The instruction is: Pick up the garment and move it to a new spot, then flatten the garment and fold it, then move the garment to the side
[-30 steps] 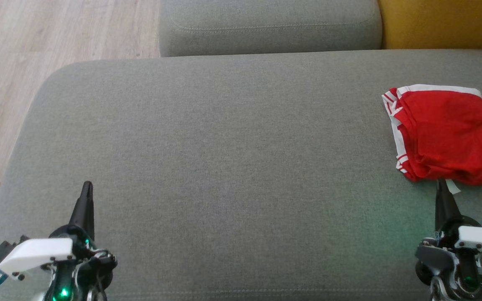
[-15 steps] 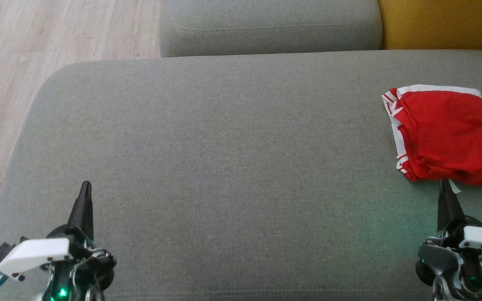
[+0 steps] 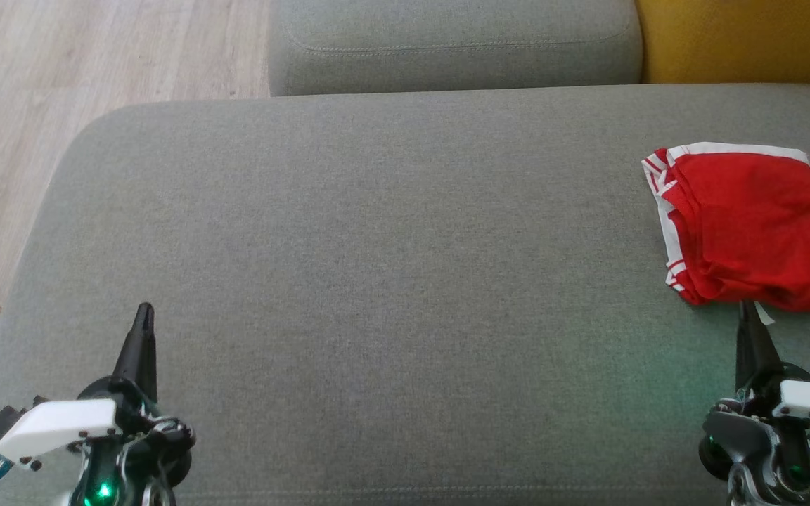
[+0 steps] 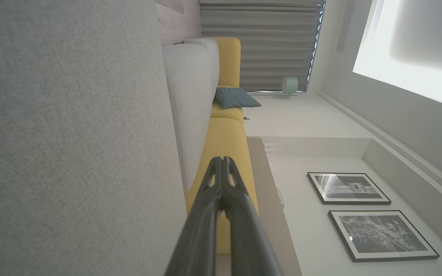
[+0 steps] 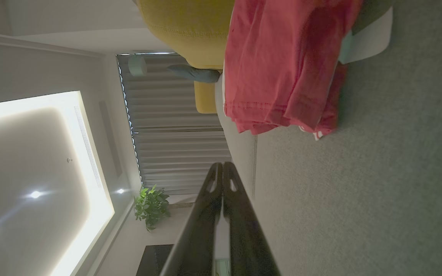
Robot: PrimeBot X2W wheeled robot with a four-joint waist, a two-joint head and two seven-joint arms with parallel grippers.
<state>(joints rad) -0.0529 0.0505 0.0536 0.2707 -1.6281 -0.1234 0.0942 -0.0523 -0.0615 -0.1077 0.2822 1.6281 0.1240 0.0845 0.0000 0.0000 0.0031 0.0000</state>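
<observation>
A broad grey sofa seat (image 3: 377, 246) takes up most of the head view, with pale wood floor (image 3: 95, 56) at the upper left and a yellow cushion (image 3: 742, 35) at the upper right. The garment (image 3: 749, 232), red with white trim, lies at the far right of the frame, partly cut by the edge. In the right wrist view it shows as several stacked layers, so it looks folded rather than spread out.

The left gripper (image 3: 145, 313) sits at the lower left, well apart from the cloth, with its jaws pressed together and nothing between them. The right gripper (image 3: 746, 309) is at the lower right, its tip just below the garment's near edge and beside a small white label (image 3: 765, 316). Its jaws are likewise fully closed and empty; whether the tip touches the cloth cannot be told.

With the cloth layered and lying at the side, this reads as the last step, setting it aside, at or close to done. To finish cleanly, the right arm should draw straight back toward the bottom of the frame, keeping low contact off the near hem so the closed tip does not catch the label or drag the top layer open. If the stack needs squaring, a light nudge on the trimmed left edge would suit better than a fresh pinch.
</observation>
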